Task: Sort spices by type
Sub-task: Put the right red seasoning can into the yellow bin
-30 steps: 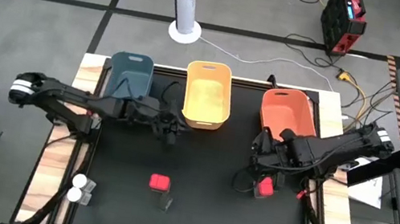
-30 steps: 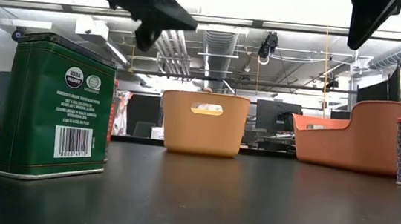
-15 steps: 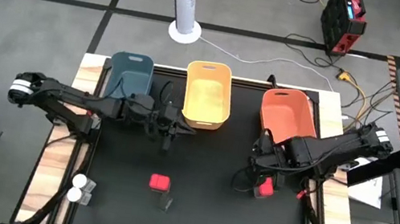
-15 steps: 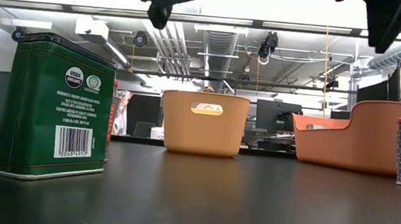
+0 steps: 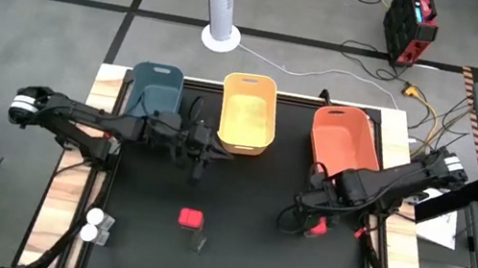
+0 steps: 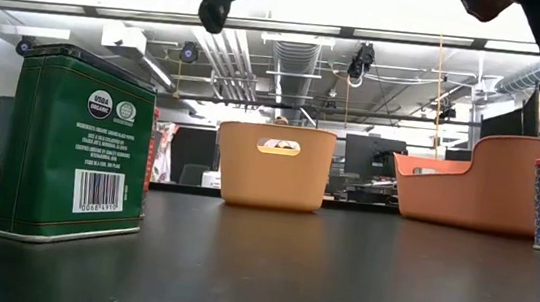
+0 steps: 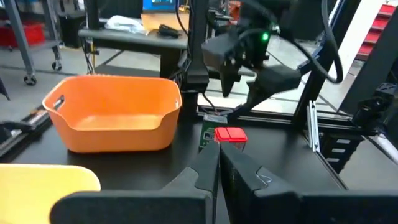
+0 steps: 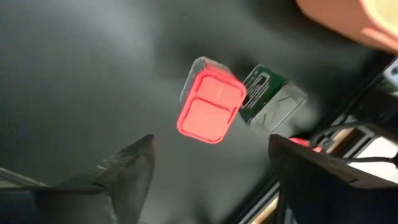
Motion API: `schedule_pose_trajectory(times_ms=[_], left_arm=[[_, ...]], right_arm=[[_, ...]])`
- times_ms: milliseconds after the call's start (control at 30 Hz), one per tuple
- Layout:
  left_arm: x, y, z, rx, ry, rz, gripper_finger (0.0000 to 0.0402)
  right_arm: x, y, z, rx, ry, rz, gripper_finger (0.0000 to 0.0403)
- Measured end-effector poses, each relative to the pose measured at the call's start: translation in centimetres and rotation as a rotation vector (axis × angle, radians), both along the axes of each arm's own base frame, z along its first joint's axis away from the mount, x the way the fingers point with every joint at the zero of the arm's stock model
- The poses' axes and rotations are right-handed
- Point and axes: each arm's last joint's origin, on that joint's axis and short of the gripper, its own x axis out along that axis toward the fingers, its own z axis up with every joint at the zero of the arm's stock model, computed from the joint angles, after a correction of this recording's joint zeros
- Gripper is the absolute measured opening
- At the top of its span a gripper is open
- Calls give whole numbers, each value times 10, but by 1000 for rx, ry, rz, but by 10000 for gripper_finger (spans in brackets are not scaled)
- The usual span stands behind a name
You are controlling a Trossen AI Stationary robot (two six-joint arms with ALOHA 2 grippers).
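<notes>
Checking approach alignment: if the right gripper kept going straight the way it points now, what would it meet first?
Probably the red-lidded spice jar, centred ahead between the right gripper's open fingers, a green tin beside it. Depth is unclear.

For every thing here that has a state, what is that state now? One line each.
Left gripper: shut, empty, raised near the yellow bin.
Right gripper: open, above a red-lid jar.
That jar: upright, not held.
Middle red-lid jar: upright, free.
White-lid jars: standing at the table's edge.
Orange bin: looks empty.
</notes>
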Motion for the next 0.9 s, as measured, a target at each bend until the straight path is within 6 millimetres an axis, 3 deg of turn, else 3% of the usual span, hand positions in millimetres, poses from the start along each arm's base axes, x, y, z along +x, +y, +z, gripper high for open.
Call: schedule_pose_trajectory(times_ms=[167, 300, 467, 633, 767, 900], left_arm=[[-15, -2, 7, 48, 25, -9, 0], [-33, -17, 7, 62, -13, -41, 0], [-65, -34, -5, 92, -53, 87, 0], [-84, -40, -13, 114, -135, 86, 0], [-92, -38, -14, 106, -163, 91, 0], [-95, -37, -15, 106, -158, 89, 0]], right_arm=[[2, 1, -13, -2, 31, -31, 342], [6, 4, -22, -2, 30, -34, 356], [11, 6, -28, 1, 24, -37, 359], [16, 11, -35, 8, 42, -39, 358], [17, 17, -39, 14, 36, -38, 338], [12, 24, -39, 1, 61, -52, 284]])
